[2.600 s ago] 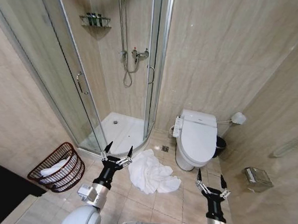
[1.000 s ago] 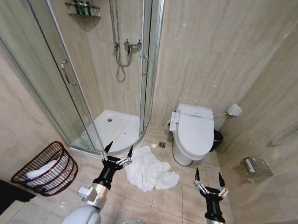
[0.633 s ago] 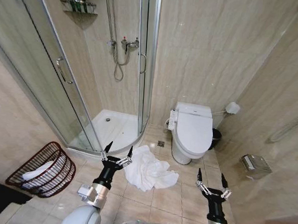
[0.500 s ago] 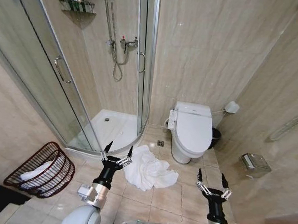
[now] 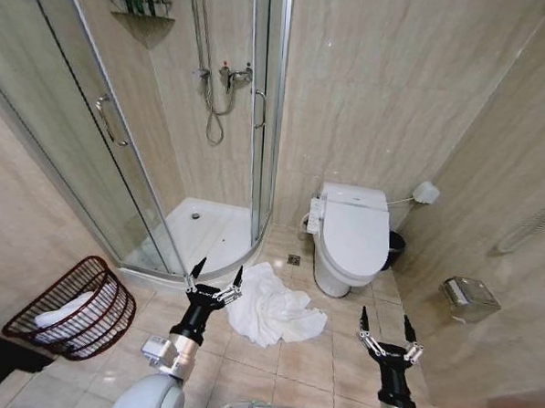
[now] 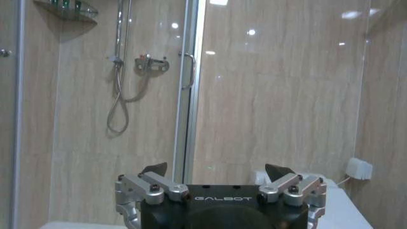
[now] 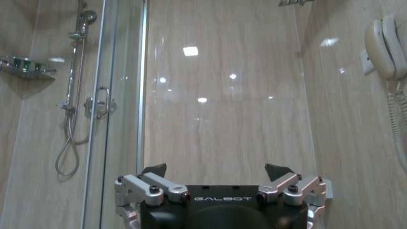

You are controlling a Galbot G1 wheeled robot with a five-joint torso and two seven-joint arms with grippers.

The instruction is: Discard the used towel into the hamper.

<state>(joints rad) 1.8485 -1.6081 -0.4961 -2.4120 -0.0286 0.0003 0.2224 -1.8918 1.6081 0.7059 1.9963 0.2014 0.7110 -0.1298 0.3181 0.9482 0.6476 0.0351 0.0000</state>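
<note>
1. Two grippers raised, empty: left gripper (image 5: 216, 276) and right gripper (image 5: 383, 324), fingers spread on both.
2. Towel (image 5: 272, 306) is crumpled on the tiled floor (image 5: 314, 366) between shower and toilet (image 5: 350, 237); hamper (image 5: 68, 307) sits well apart, far left, already holding white cloth.
3. Risk: loose folds slip from the pinch, or drag and snag the hamper's wire rim.
4. Tight bathroom, glossy tile walls.

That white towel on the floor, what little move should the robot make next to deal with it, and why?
Probably lower the left end effector onto the white towel. It is open, empty, held above the floor at the towel's near edge, while the right end effector, also open, is farther away. The towel lies crumpled beside the toilet, not yet in the hamper.
</note>
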